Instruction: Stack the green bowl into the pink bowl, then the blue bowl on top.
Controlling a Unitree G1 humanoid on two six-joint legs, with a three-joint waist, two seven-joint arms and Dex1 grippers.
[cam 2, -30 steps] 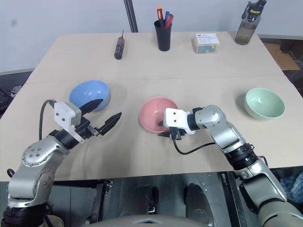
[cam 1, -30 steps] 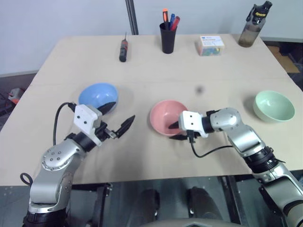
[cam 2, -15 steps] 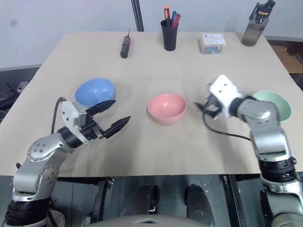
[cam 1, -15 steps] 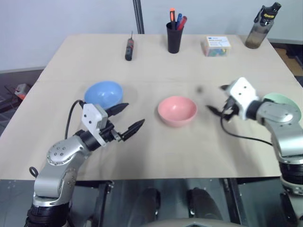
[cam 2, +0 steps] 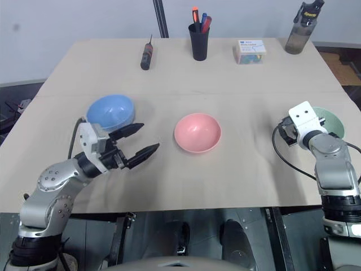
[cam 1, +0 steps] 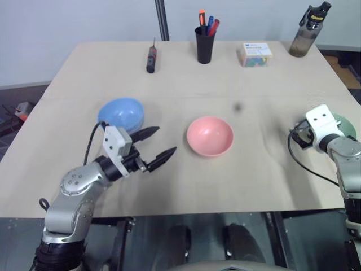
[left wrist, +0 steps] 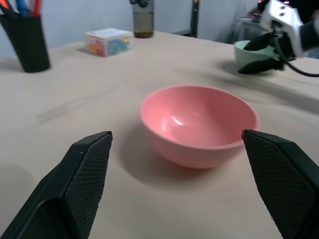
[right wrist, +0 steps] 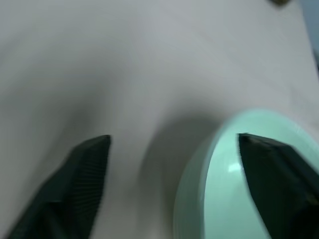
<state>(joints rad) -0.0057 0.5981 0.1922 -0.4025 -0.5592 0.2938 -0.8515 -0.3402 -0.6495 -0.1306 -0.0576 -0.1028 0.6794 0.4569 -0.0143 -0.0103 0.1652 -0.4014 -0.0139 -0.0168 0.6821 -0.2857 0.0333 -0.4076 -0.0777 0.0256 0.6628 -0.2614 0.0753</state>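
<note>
1. Pink bowl [cam 1: 210, 136]: sitting mid-table as stack base.
2. Right gripper [right wrist: 172, 164]: jaws spread, straddling the green bowl [right wrist: 249, 179] rim, right of it, for pickup.
3. Left gripper [cam 1: 158, 144]: jaws wide, empty, waiting beside the blue bowl [cam 1: 120, 114], left.

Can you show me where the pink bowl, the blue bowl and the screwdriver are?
pink bowl [cam 1: 210, 134], left eye view, inside.
blue bowl [cam 1: 120, 113], left eye view, inside.
screwdriver [cam 1: 150, 61], left eye view, handle.

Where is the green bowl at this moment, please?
The green bowl sits near the table's right edge in the head views, just behind the right gripper, well right of the pink bowl.
</note>
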